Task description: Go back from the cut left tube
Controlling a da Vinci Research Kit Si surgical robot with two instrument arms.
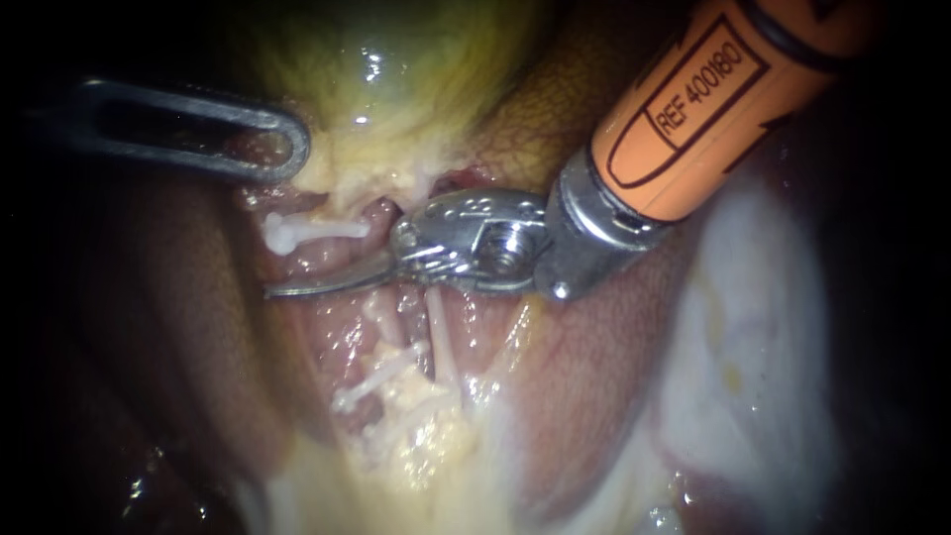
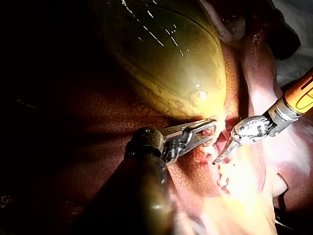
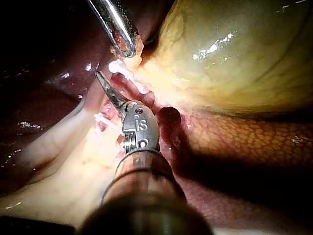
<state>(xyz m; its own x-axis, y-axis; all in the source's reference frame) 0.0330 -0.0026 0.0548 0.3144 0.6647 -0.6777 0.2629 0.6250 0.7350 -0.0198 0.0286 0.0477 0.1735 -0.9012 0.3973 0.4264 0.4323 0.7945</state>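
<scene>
A: Your right instrument (image 1: 272,290) has its blades lying together with nothing between them. They lie across the left tube (image 1: 383,317), just below one white clip (image 1: 302,231).

B: You can't make out the cut ends themselves, because the blades and the metal wrist cover that spot. Further clips (image 1: 381,381) sit lower on the tube.

A: Your left instrument (image 1: 295,149) has its jaws clamped on the edge of the gallbladder (image 1: 396,59), close above that clip.

B: Its shaft fades into the dark at the left. Your right shaft runs off the upper right corner.

Liver (image 2: 98,122) bearing the gallbladder (image 2: 161,54), possibly pale cloth (image 2: 299,29) beyond the liver
</scene>
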